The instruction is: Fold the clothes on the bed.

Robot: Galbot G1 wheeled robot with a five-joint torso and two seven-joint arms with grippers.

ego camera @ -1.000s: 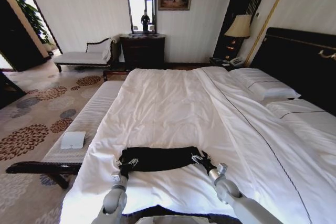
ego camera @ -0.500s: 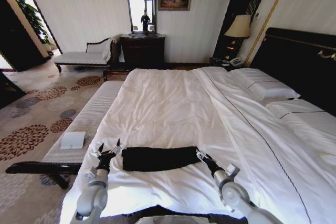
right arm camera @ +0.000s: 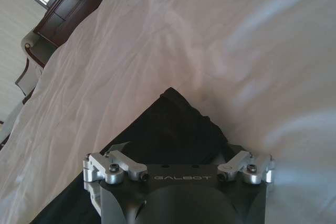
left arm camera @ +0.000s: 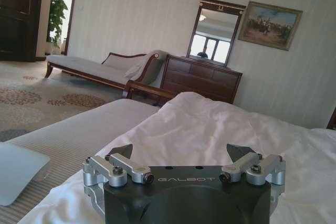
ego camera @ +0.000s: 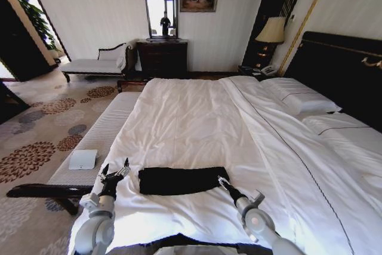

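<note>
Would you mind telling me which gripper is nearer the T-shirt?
The right. The right gripper sits at the T-shirt's right end, fingers open; the left gripper hangs open off its left end, a clear gap away.

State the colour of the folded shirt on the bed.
Black: the shirt shows plain, best in the head view.

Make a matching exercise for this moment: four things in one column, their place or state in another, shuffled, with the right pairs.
Things:
1. T-shirt
2. left tool
3. right tool
4. pillows

Place or state:
A. open, off the shirt's left end, over the bed's edge
B. white, by the dark headboard
C. black, folded into a strip on the sheet
D. at the shirt's right end

Pairs: 1-C, 2-A, 3-D, 4-B
</note>
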